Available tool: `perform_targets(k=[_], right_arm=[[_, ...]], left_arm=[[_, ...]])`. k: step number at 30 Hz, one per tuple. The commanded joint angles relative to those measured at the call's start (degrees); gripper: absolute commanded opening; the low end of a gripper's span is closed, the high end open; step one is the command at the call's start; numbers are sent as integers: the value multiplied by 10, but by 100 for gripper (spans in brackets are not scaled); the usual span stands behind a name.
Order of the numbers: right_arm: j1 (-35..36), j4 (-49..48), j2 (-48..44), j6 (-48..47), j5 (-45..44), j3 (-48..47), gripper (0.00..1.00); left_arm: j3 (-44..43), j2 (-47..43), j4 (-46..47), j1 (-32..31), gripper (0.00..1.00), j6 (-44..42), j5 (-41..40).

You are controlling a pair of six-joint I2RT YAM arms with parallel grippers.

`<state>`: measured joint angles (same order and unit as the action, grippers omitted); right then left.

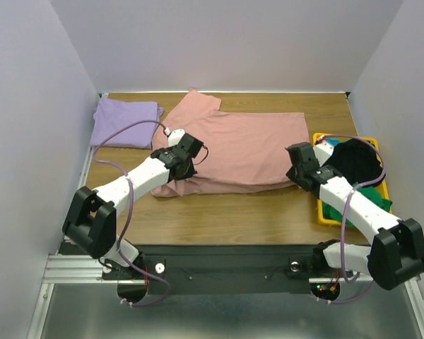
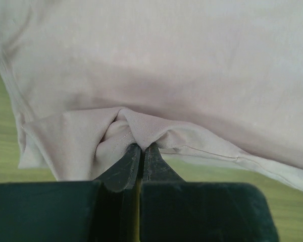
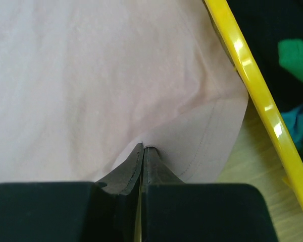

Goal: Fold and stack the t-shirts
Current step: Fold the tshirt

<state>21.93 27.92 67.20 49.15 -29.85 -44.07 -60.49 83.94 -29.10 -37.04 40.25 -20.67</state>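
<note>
Pink shirt (image 1: pixel 247 148) lies spread on the table (image 1: pixel 233 219) in the top view, its right edge just left of the bin (image 1: pixel 324 220). A lavender shirt (image 1: pixel 126 122) sits folded well left of the bin. Bare wood runs along the near hem (room to draw back).

Left wrist view: left gripper (image 2: pixel 141 148) clamps a bunched hem fold. An uneven pull could slip it free.

Right wrist view: right gripper (image 3: pixel 143 148) pinches the hem corner just beside the bin rim. Swinging outward risks striking the rim.

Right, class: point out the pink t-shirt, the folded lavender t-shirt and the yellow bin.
pink t-shirt (image 1: pixel 247 145), top external view, middle of its spread body.
lavender t-shirt (image 1: pixel 125 121), top external view, centre of the folded top layer.
yellow bin (image 3: pixel 242 55), right wrist view, on its rim.
</note>
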Motion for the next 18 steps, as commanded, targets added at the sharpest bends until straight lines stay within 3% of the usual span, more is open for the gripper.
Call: perform_targets(k=[1, 9, 11, 13, 14, 16, 18], right_arm=[[2, -23, 55, -20, -67, -55, 0], [-30, -67, 191, -79, -38, -160, 0], [-45, -81, 221, -93, 1, -181, 0], [-61, -85, 267, -110, 22, -216, 1], [-65, -84, 281, -113, 23, -228, 4], [-76, -84, 318, -127, 28, -263, 20], [-81, -84, 340, -139, 20, -287, 27]], left_arm=[[-70, 34, 33, 21, 0, -53, -26], [-197, 168, 28, 71, 0, -103, -49], [-222, 195, 26, 80, 7, -113, -49], [-263, 232, 20, 95, 36, -114, -52], [-279, 246, 19, 98, 58, -119, -53], [-342, 288, -16, 102, 98, -123, -68], [-378, 315, -38, 102, 98, -129, -95]])
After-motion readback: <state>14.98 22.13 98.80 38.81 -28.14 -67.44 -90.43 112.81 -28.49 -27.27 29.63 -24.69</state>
